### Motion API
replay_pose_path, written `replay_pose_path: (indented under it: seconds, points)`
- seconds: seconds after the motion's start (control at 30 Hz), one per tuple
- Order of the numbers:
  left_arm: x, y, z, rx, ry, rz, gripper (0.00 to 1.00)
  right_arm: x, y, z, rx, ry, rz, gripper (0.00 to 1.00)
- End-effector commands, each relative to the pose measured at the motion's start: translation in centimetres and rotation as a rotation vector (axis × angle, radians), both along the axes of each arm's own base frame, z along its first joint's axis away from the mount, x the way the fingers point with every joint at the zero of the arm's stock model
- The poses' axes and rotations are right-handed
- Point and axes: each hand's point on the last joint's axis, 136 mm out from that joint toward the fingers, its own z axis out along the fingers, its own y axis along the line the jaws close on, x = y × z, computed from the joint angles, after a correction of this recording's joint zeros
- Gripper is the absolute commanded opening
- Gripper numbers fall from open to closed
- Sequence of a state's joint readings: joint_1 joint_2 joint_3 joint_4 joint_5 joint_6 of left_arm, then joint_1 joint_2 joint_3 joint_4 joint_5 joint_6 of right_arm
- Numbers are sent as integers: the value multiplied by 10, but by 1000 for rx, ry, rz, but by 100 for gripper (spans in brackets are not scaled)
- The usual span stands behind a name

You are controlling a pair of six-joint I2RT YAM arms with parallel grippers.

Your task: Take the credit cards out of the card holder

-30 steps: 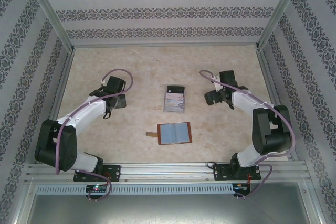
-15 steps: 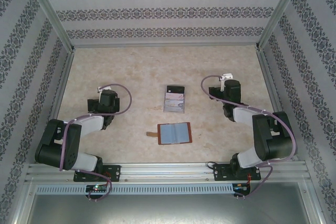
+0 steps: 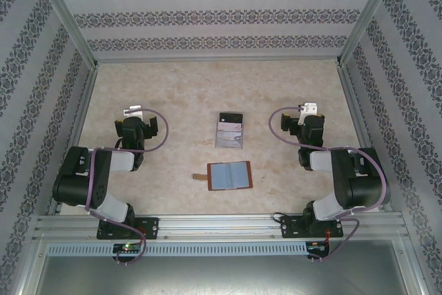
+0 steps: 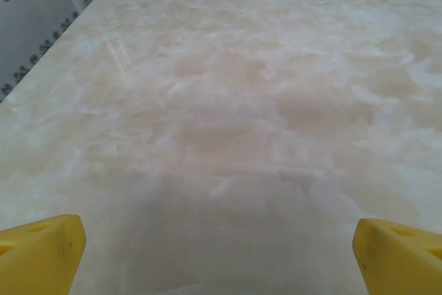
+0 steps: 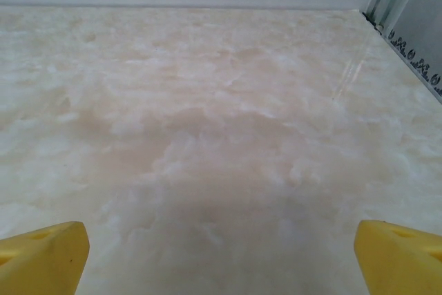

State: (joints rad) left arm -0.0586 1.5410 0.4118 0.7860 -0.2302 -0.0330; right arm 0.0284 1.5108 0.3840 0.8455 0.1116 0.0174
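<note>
Brown card holder [image 3: 230, 175] lies crosswise (tab [image 3: 200, 177] pointing left).

Both arms have drawn back from the middle of the worktop [image 3: 207, 84]. The left arm [image 3: 83, 181], which a second ago stretched on a slant toward the centre, still reaches out over the worktop, with its gripper now pointing toward the far wall. The left fingers [image 4: 41, 253] have swung outward and a little farther from the base. The right arm [image 3: 352, 177] still reaches out the same way. Its right fingers [image 5: 45, 253], earlier turned sideways toward the centre, have moved outward and now seem to face the far wall, though the top view is too coarse to be sure. The purple cable [image 3: 157, 129] on each wrist has opened into a wider loop.
</note>
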Motion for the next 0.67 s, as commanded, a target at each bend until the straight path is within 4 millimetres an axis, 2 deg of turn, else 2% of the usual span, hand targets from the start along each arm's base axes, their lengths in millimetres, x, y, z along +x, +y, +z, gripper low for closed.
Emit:
replay_pose_path:
  seconds: [0.0,0.07,0.37,0.47,0.63]
  points:
    - [6,-4,12,-1,-127,-59,100,4,3,11,22,-50,14,98]
    - [1,-5,7,-15,-90,-58,100,4,4,12,24,-56,16,98]
    - [4,-1,9,-6,-99,-38,100,4,4,11,22,-51,16,98]
    - [4,-1,8,-7,-95,-36,100,5,15,11,21,-46,83,98]
    - [4,-2,8,-3,-98,-39,100,5,14,12,24,-48,81,98]
